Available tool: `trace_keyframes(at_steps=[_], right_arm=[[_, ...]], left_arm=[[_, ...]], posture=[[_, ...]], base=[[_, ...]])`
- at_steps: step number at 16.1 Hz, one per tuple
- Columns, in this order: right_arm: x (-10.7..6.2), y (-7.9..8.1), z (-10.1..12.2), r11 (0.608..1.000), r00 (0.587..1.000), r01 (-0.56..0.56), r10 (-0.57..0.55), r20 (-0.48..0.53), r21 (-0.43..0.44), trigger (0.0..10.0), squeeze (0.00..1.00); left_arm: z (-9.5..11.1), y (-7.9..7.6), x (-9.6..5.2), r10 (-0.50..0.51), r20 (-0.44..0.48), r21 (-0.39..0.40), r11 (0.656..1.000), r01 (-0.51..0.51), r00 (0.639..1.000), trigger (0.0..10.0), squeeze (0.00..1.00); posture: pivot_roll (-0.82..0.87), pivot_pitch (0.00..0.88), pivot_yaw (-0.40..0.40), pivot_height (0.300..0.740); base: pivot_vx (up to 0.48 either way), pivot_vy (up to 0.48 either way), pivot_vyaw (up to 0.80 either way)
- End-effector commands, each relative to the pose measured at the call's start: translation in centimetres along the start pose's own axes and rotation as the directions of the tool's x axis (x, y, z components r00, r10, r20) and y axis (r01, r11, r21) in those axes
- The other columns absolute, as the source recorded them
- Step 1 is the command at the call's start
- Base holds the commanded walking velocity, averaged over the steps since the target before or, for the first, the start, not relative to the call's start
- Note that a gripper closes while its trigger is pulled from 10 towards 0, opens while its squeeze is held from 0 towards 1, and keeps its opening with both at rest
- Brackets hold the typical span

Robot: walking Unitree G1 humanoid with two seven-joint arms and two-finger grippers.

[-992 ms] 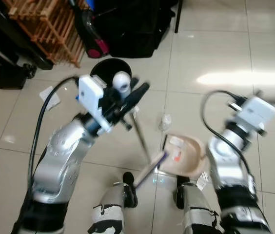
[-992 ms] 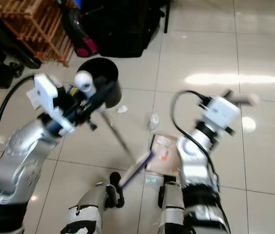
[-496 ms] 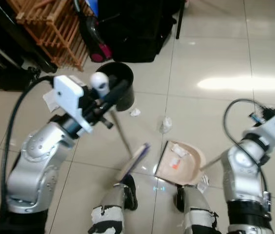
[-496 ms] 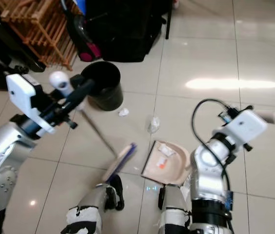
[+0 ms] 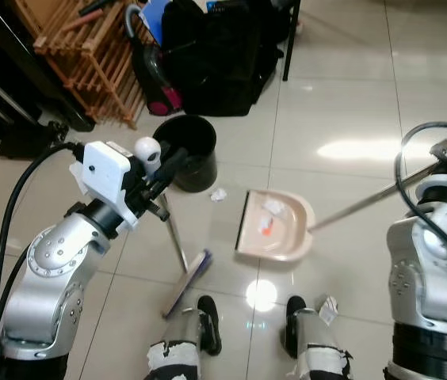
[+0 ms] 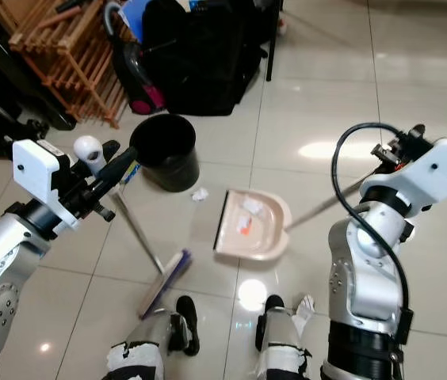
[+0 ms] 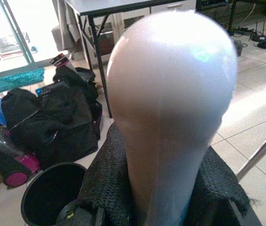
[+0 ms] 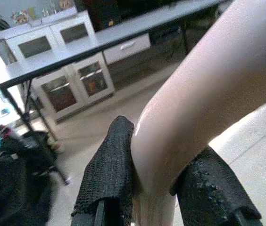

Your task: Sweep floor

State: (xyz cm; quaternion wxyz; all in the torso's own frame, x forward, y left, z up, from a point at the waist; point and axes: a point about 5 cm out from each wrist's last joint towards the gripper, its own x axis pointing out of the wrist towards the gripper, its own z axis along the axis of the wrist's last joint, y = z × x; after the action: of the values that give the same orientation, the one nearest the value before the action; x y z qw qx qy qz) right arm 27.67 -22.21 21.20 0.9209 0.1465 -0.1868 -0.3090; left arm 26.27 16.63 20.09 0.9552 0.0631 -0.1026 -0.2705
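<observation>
My left gripper [image 5: 162, 165] is shut on the broom's shaft just under its white knob [image 5: 146, 148]; the knob [image 7: 170, 89] looms large in the left wrist view. The broom slants down to its head [image 5: 185, 283], which is near my left foot. My right gripper [image 6: 403, 147] is shut on the long handle [image 5: 366, 204] of the beige dustpan [image 5: 289, 237]. The pan sits in front of my feet with paper scraps [image 5: 271, 207] and an orange bit inside. A black bin [image 5: 185, 144] stands beyond the broom. One crumpled paper [image 5: 218, 194] lies between bin and pan.
A wooden rack [image 5: 89, 47], a vacuum with a pink part [image 5: 158, 89] and black bags [image 5: 223, 47] line the far side. A table leg [image 5: 291, 39] stands behind them. Another white scrap [image 5: 329, 307] lies by my right foot. Open tiles stretch to the right.
The dustpan has moved forward, away from my feet, as the right arm rose and swung right. The broom head has swung left and back toward my left foot. The camera also shifted.
</observation>
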Motion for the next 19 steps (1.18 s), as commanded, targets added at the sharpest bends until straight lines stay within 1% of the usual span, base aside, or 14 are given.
trace_keyframes(at_steps=[1, 3, 5, 6, 7, 10, 12, 13, 14, 15, 17, 19], right_arm=[[-0.4, -0.3, 0.5, 0.997, 0.999, 0.007, -0.003, -0.051, 0.079, 10.0, 0.00], [-0.6, -1.0, 0.7, 0.993, 0.995, 0.039, -0.029, -0.093, 0.111, 10.0, 0.00], [-0.7, -1.2, 0.7, 0.988, 0.991, 0.064, -0.047, -0.123, 0.141, 10.0, 0.00], [-0.7, -1.3, 0.6, 0.972, 0.981, 0.104, -0.065, -0.184, 0.209, 10.0, 0.00], [-0.7, -1.3, 0.6, 0.969, 0.979, 0.108, -0.065, -0.194, 0.220, 10.0, 0.00], [-0.6, -0.7, 1.0, 0.970, 0.981, 0.081, -0.036, -0.193, 0.229, 10.0, 0.00], [-0.2, 0.2, 2.1, 0.985, 0.991, -0.001, 0.024, -0.134, 0.170, 10.0, 0.00], [0.0, 0.8, 3.0, 0.991, 0.996, -0.052, 0.061, -0.073, 0.122, 10.0, 0.00], [0.1, 1.3, 3.5, 0.989, 0.996, -0.066, 0.073, -0.049, 0.132, 10.0, 0.00], [0.2, 1.4, 3.5, 0.984, 0.997, -0.052, 0.062, -0.056, 0.171, 10.0, 0.00], [0.3, 1.2, 3.6, 0.986, 0.998, -0.038, 0.047, -0.052, 0.160, 10.0, 0.00], [0.6, 1.0, 3.8, 0.989, 0.998, -0.025, 0.032, -0.048, 0.145, 10.0, 0.00]], left_arm=[[-0.6, 0.1, -0.6, 0.018, -0.026, 0.014, 1.000, -0.017, 0.999, 10.0, 0.00], [-1.1, 0.2, -0.9, 0.038, -0.039, 0.005, 0.999, -0.038, 0.999, 10.0, 0.00], [-1.4, 0.3, -1.0, 0.051, -0.046, 0.006, 0.999, -0.051, 0.998, 10.0, 0.00], [-1.9, 0.2, -1.2, 0.063, -0.060, -0.002, 0.998, -0.063, 0.996, 10.0, 0.00], [-2.0, 0.2, -1.2, 0.064, -0.061, -0.003, 0.998, -0.064, 0.996, 10.0, 0.00], [-2.6, -0.1, -1.4, 0.069, -0.064, -0.015, 0.997, -0.070, 0.996, 10.0, 0.00], [-3.1, -0.2, -1.2, 0.076, -0.077, -0.023, 0.997, -0.078, 0.994, 10.0, 0.00], [-3.2, -0.4, -1.0, 0.076, -0.082, -0.030, 0.996, -0.078, 0.994, 10.0, 0.00], [-3.5, -0.7, -0.7, 0.076, -0.095, -0.036, 0.996, -0.080, 0.993, 10.0, 0.00], [-3.8, -0.8, -0.6, 0.077, -0.107, -0.042, 0.996, -0.082, 0.991, 10.0, 0.00], [-4.0, -0.9, -0.6, 0.082, -0.115, -0.048, 0.995, -0.088, 0.990, 10.0, 0.00], [-4.0, -0.8, -0.7, 0.091, -0.125, -0.033, 0.995, -0.096, 0.988, 10.0, 0.00]], posture=[[-0.01, 0.222, 0.103, 0.740], [-0.01, 0.208, 0.092, 0.740], [-0.01, 0.203, 0.088, 0.740], [-0.02, 0.193, 0.089, 0.740], [-0.02, 0.193, 0.089, 0.740], [-0.03, 0.178, 0.088, 0.740], [-0.04, 0.172, 0.085, 0.740], [-0.04, 0.170, 0.080, 0.740], [-0.04, 0.168, 0.079, 0.740], [-0.04, 0.167, 0.078, 0.740], [-0.04, 0.164, 0.076, 0.740], [-0.04, 0.161, 0.076, 0.740]], base=[[0.000, 0.000, 0.00], [0.000, 0.000, 0.00], [0.000, 0.000, 0.00], [0.000, 0.000, 0.00], [0.000, 0.000, 0.00], [0.000, 0.000, 0.00], [0.000, 0.000, 0.00], [0.000, 0.000, 0.00], [0.000, 0.000, 0.00], [0.000, 0.000, 0.00], [0.000, 0.000, 0.00], [0.000, 0.000, 0.00]])
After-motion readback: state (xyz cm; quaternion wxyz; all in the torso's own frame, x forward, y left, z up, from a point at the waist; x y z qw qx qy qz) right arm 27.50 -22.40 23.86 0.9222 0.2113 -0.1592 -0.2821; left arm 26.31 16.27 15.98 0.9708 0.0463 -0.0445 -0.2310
